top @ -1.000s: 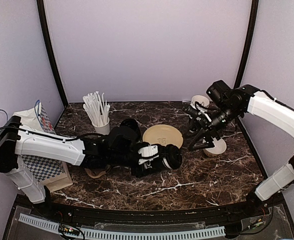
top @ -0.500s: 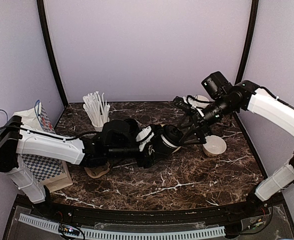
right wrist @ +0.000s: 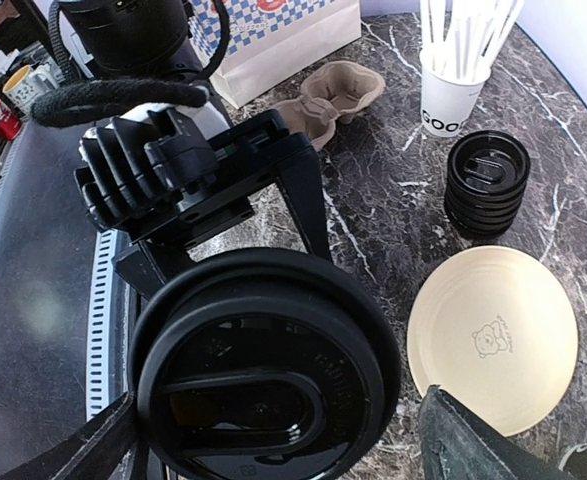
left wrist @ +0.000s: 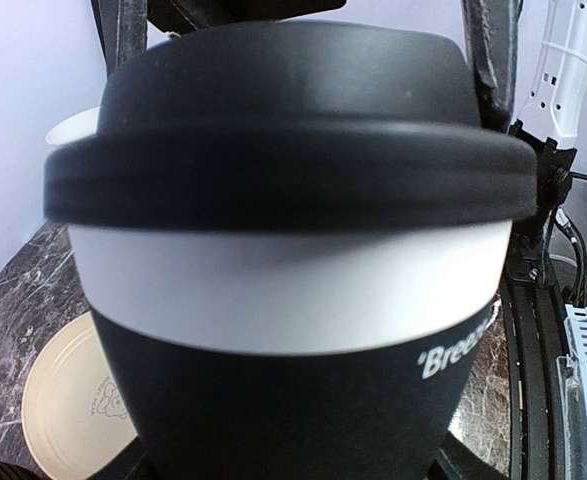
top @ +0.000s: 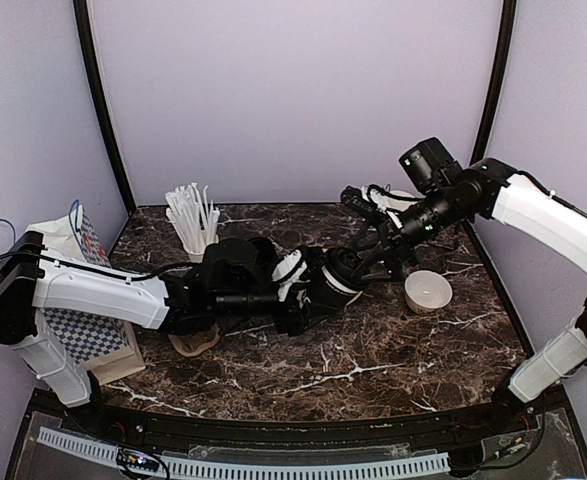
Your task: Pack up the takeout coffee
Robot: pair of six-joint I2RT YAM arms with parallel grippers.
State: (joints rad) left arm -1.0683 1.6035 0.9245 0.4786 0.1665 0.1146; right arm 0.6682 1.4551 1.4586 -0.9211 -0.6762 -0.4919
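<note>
My left gripper point(top: 308, 297) is shut on a black takeout coffee cup point(top: 323, 290) and holds it above the table's middle, tilted with its black lid point(top: 346, 268) toward the right arm. The cup fills the left wrist view point(left wrist: 273, 400), with a white band under the lid point(left wrist: 283, 130). My right gripper point(top: 369, 260) is at the lid. In the right wrist view its fingers point(right wrist: 463, 440) stand wide on either side of the lid point(right wrist: 263, 390), with a gap showing on the right side.
A stack of spare black lids point(right wrist: 486, 180) and a cream plate point(right wrist: 493, 335) lie behind the cup. A white cup of straws point(top: 198, 228) stands back left. A white bowl point(top: 428, 290) sits right. A checkered paper bag point(top: 73, 260) and cardboard carrier point(top: 195, 343) are at left.
My left gripper has raised the cup and swung it up and to the right. My right gripper has moved left from over the white bowl to the cup's lid.
</note>
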